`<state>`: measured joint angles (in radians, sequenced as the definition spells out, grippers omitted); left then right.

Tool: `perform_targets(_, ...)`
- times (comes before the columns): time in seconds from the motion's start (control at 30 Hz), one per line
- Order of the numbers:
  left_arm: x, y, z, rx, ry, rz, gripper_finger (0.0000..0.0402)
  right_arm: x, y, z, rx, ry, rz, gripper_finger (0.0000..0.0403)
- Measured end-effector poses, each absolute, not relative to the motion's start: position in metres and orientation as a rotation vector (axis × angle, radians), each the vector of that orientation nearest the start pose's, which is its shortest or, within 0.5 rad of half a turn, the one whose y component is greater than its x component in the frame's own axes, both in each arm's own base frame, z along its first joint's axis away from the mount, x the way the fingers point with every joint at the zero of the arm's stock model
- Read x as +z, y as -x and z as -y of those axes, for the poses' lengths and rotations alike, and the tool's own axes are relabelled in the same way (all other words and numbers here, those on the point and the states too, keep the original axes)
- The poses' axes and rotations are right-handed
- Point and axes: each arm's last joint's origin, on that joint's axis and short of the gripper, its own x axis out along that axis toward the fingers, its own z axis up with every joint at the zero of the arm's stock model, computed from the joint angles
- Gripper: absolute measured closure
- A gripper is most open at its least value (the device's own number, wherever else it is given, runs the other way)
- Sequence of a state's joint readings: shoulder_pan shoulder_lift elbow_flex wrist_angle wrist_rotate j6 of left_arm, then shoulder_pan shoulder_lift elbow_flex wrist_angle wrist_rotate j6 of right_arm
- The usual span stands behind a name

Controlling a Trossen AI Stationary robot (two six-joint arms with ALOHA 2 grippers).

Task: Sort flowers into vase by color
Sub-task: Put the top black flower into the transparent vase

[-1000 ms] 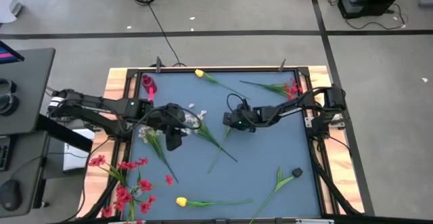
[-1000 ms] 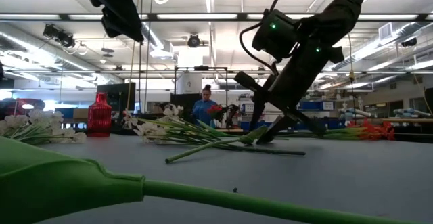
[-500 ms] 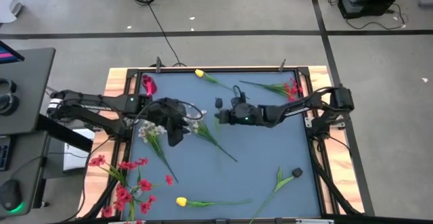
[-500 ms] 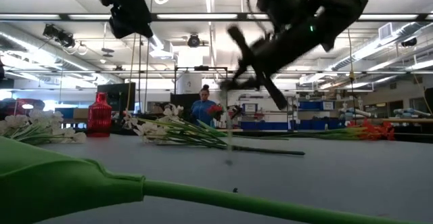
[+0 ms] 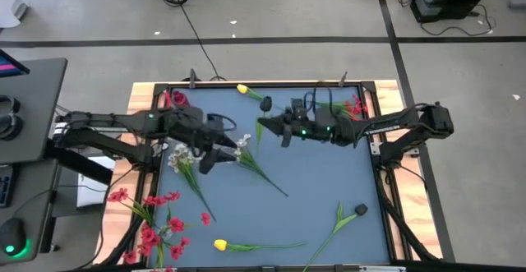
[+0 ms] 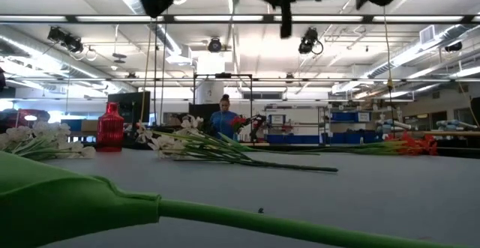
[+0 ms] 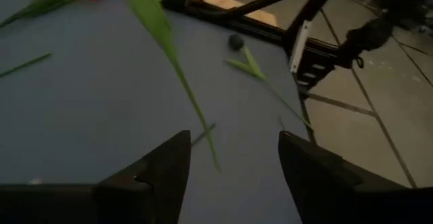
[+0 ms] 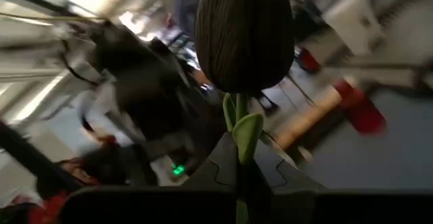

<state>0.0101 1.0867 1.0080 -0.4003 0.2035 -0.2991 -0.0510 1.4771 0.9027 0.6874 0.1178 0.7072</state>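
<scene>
My right gripper [image 5: 269,127] is high over the table's far middle, shut on a dark-budded stem whose bud [image 5: 265,103] shows big in the right wrist view [image 8: 243,34]. My left gripper [image 5: 205,157] is open and empty above the sprays of white blossoms [image 5: 187,162], its fingers apart in the left wrist view [image 7: 230,176]. The pinkish-red vase [image 5: 178,101] stands upright at the far left corner, also in the low view [image 6: 110,128]. Both grippers sit at the low view's top edge. My right gripper pinches the green stem [image 8: 240,158] between its two fingers, just below the dark bud. The fingers are about level and point toward the table's left. The stem is lifted clear of the table, and its lower part with a leaf [image 7: 162,31] hangs below the gripper.
A white spray with a long stem [image 5: 255,167] lies mid-table. Red sprays [image 5: 160,223] and a yellow tulip [image 5: 220,245] lie near left. Another dark-budded stem [image 5: 360,210] lies near right. Red blossoms [image 5: 352,108] and a yellow tulip [image 5: 242,89] lie at the far edge.
My right gripper has risen from the table with the dark-budded stem and gone toward the far left, turning from pointing down to about level. The stem, which lay on the table, is now lifted clear. My left gripper has risen a little.
</scene>
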Motion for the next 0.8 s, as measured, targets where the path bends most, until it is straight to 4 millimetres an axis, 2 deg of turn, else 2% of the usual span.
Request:
perform_targets(0.13, 0.334, -0.244, -0.002, -0.099, 0.341, -0.431, 0.0153, 0.321, -0.342, 0.020, -0.037, -0.613, 0.176, 0.0390)
perform_targets(0.33, 0.346, -0.245, -0.009, -0.089, 0.344, -0.311, 0.0157, 0.348, -0.360, 0.014, -0.005, -0.503, 0.135, 0.0390)
perform_targets(0.53, 0.348, -0.245, -0.009, -0.093, 0.344, -0.295, 0.0206, 0.364, -0.361, 0.014, 0.007, -0.463, 0.170, 0.0390)
perform_targets(0.8, 0.357, -0.247, -0.009, -0.109, 0.328, -0.200, 0.0286, 0.365, -0.362, 0.013, 0.039, -0.459, 0.158, 0.0390)
